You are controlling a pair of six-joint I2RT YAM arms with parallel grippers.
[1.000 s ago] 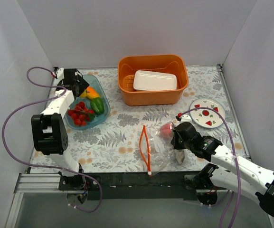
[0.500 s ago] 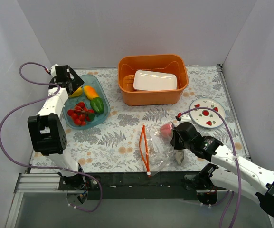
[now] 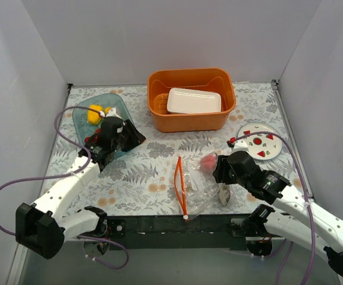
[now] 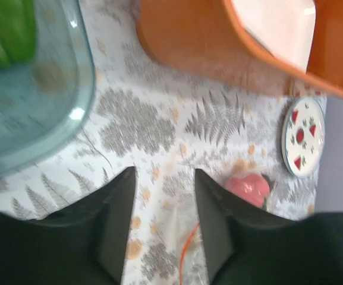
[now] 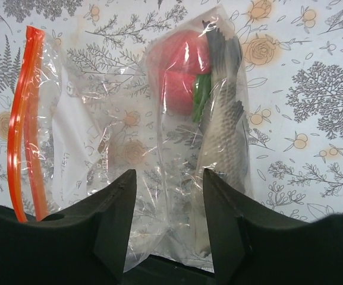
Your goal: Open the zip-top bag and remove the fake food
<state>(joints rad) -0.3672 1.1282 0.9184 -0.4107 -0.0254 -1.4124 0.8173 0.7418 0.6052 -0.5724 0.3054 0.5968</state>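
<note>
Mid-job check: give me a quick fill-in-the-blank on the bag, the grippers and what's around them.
1. The pinkish-red piece lies ___ the zip-top bag.
2. The left gripper and the right gripper both have jaws standing ___.
3. The white plate lies on the robot's ___ side.
4. The dish in the orange basin is coloured ___.
Missing words: inside; open; right; white.
</note>
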